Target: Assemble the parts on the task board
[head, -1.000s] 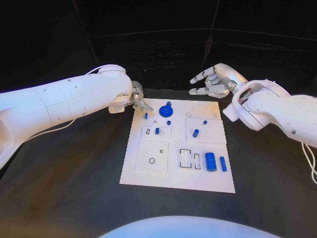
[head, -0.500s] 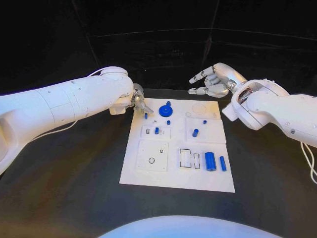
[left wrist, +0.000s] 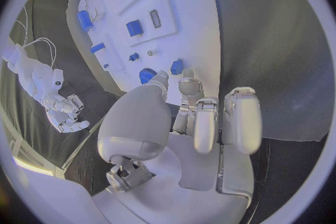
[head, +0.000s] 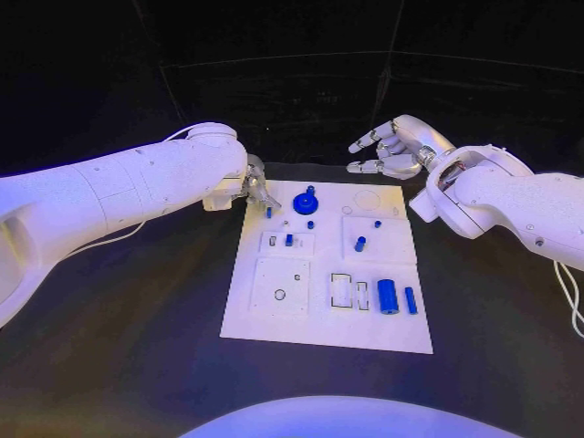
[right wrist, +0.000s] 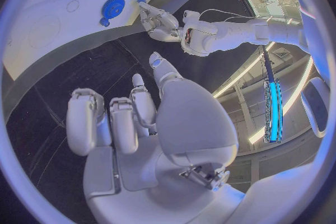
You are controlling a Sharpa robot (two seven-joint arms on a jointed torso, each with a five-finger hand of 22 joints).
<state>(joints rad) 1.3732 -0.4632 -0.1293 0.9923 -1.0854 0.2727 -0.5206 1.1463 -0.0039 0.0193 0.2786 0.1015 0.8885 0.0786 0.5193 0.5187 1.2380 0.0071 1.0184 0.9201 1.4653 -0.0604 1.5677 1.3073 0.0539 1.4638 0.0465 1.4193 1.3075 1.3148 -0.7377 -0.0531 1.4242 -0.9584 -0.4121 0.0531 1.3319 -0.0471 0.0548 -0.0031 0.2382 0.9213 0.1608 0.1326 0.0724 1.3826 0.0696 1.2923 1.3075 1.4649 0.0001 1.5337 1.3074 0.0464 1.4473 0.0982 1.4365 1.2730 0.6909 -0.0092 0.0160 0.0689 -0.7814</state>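
Black tabletop under dark walls, with the white task board lying at its centre. Small blue parts sit scattered across the board, a blue gear near its far edge. The left hand reaches to the board's far-left corner, fingertips touching a small blue peg; whether they grip it cannot be told. The right hand hovers beyond the far-right corner, fingers loosely apart, holding nothing.

Black table, dark panelled backdrop
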